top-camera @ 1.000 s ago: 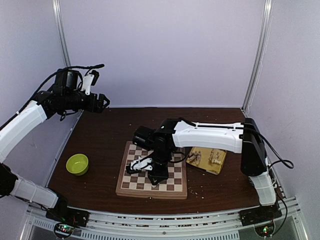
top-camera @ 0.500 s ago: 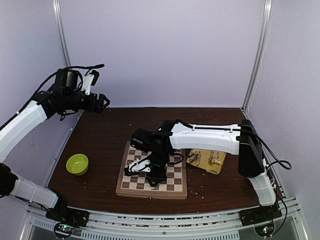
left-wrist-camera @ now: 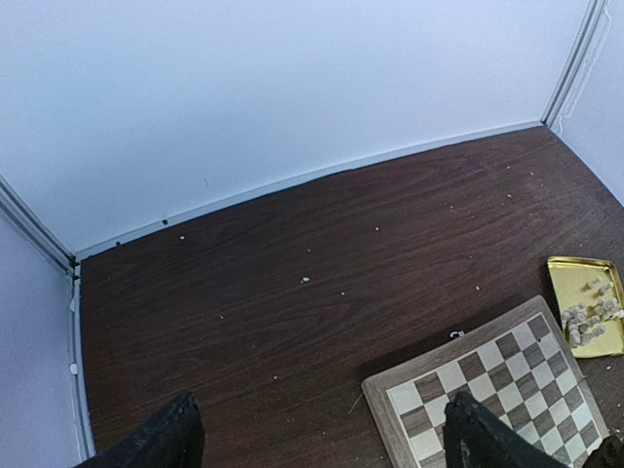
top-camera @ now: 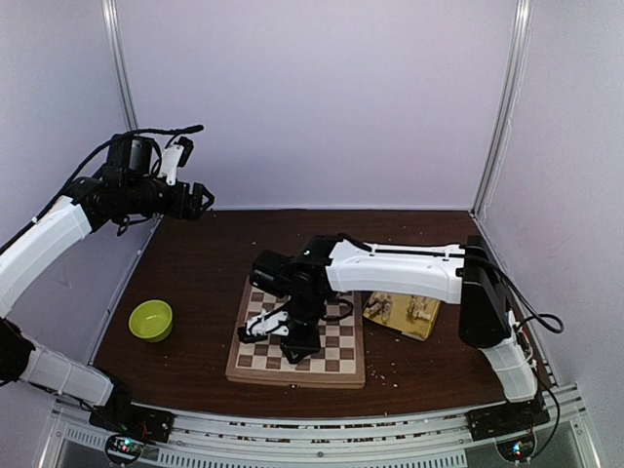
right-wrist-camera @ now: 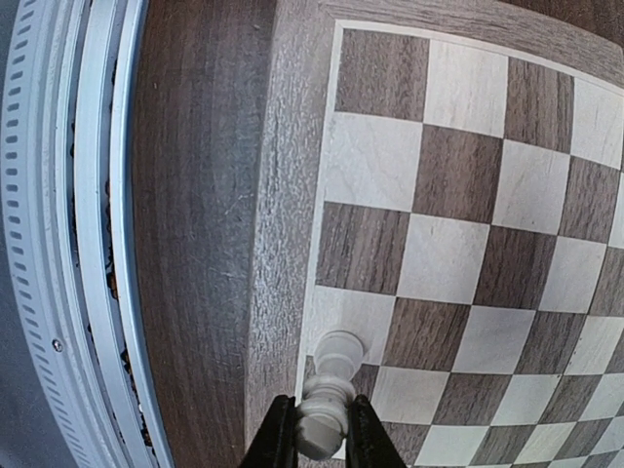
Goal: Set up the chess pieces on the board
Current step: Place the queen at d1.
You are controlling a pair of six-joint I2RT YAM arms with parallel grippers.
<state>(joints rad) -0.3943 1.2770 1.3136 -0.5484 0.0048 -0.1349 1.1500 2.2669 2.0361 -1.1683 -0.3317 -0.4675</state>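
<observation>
Top view: the right arm reaches leftward across the board (top-camera: 343,367). The right gripper (top-camera: 295,343) hangs low over the middle of the board's near side. From here the arm's own bulk hides what sits between the fingers.

Right wrist view settles it. The gripper is clenched on one cream chess piece (right-wrist-camera: 328,398), with the two black fingers (right-wrist-camera: 280,437) pinching its upper end. The piece's round base points down at a light square in the edge row, just inside the tan border. That row runs along the side nearest the metal rail (right-wrist-camera: 88,244). Cannot tell whether the base touches the square. The other squares in this view are bare.

Left gripper (top-camera: 203,200): the top view shows it held high at far left, near the back wall and well apart from the board. The left wrist view adds that its fingers (left-wrist-camera: 171,439) are spread wide with nothing between them. Dark tabletop (left-wrist-camera: 292,244) with pale crumbs lies below.

The left wrist view also catches a corner of the board and, beyond it, a gold tray (left-wrist-camera: 561,268) holding a cluster of loose pieces (left-wrist-camera: 585,317). In the top view the tray lies just beside the board's right edge, partly behind the right arm.

A green bowl (top-camera: 151,320) shows only in the top view. It sits left of the board, apart from it.
</observation>
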